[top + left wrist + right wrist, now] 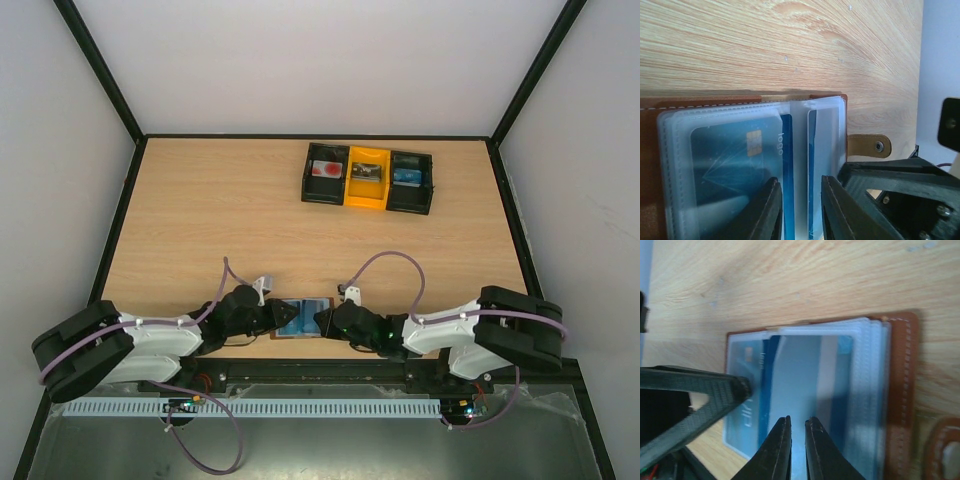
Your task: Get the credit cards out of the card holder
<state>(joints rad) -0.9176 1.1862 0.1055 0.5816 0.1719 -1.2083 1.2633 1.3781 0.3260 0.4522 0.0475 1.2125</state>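
The brown leather card holder (303,317) lies open at the near table edge, between both grippers. In the left wrist view its clear sleeves (730,150) hold a blue credit card with a chip (740,155), and the snap tab (869,145) sticks out on the right. My left gripper (799,180) is open, its fingertips resting on the sleeves either side of the middle fold. In the right wrist view a pale blue-grey card (805,385) lies on the sleeves. My right gripper (798,419) points down onto it, its jaws nearly together with a thin slit between them.
A black-and-yellow three-compartment tray (368,178) stands at the back, with a red-and-white card (326,170), a grey card (366,172) and a blue card (406,176) in its compartments. Black frame walls edge the table. The arms' bases lie along the near edge.
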